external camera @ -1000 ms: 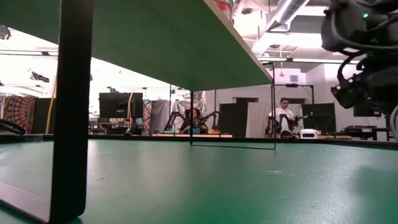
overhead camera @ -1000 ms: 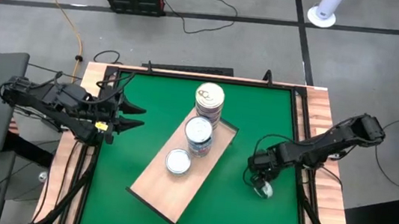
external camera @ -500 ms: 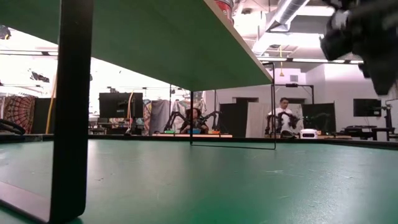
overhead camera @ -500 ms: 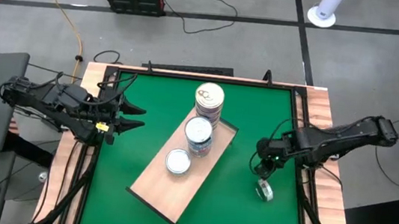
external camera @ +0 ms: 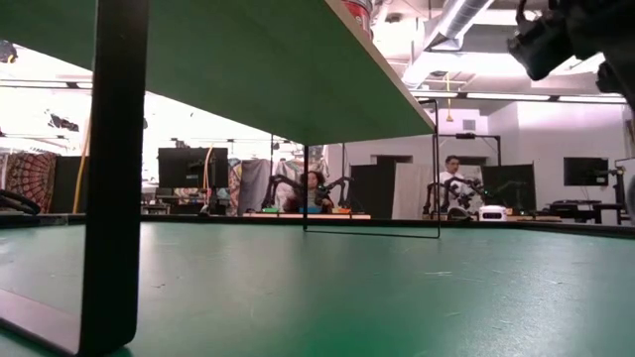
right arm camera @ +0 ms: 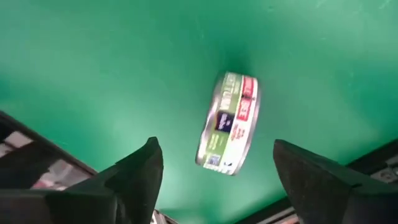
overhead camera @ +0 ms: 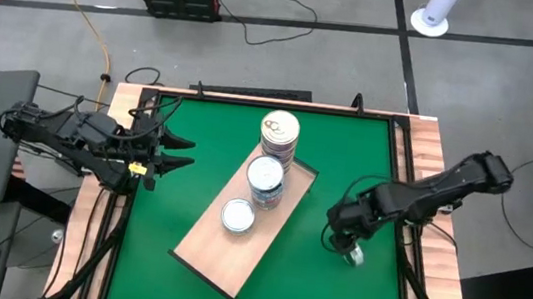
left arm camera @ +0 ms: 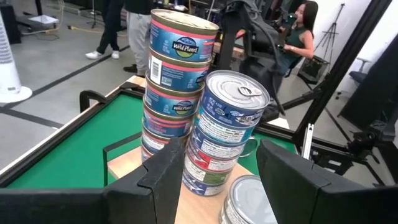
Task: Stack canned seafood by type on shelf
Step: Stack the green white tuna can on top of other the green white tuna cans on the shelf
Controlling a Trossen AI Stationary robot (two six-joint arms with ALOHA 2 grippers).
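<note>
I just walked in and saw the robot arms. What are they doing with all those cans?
The robot is sorting cans of seafood into stacks on a wooden shelf board. Three stacks stand on it already. One loose can lies on the green table to the right of the board. The right hand is above that can with its fingers open, not holding it. The left hand waits at the table's left edge, holding nothing.

Right pincer above loose tin
</note>
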